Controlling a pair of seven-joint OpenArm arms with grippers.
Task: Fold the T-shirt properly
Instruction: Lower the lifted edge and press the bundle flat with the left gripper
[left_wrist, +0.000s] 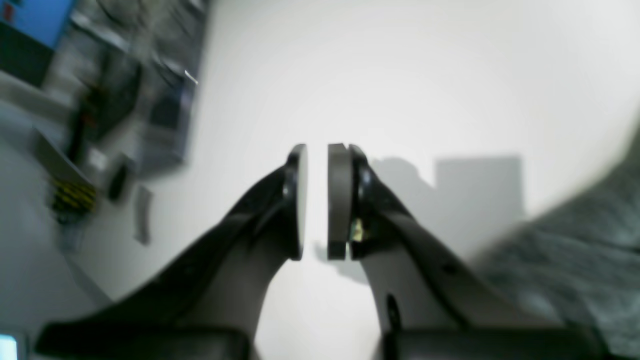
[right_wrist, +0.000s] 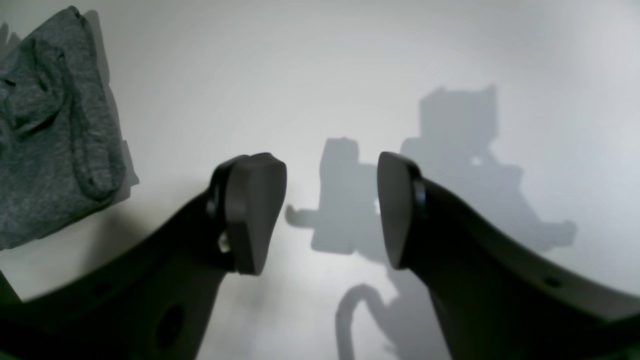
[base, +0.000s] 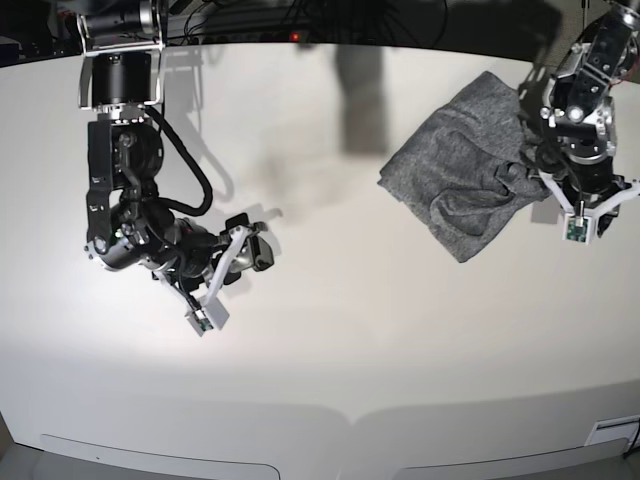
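Now, left gripper (left_wrist: 317, 200): jaws parted only a narrow gap, nothing between them, hanging over bare table (base: 330, 330) at the far right.
Right gripper (right_wrist: 330, 210): jaws partly open, empty, low over the table's left side.
T-shirt (base: 465, 175): a bunched charcoal-grey heap at the far right, just beside the left gripper, on its left; well apart from the right gripper.
Long axis: roughly diagonal, far-right corner down to a near-left point.
Nearer arm: the left one, by my judgement.
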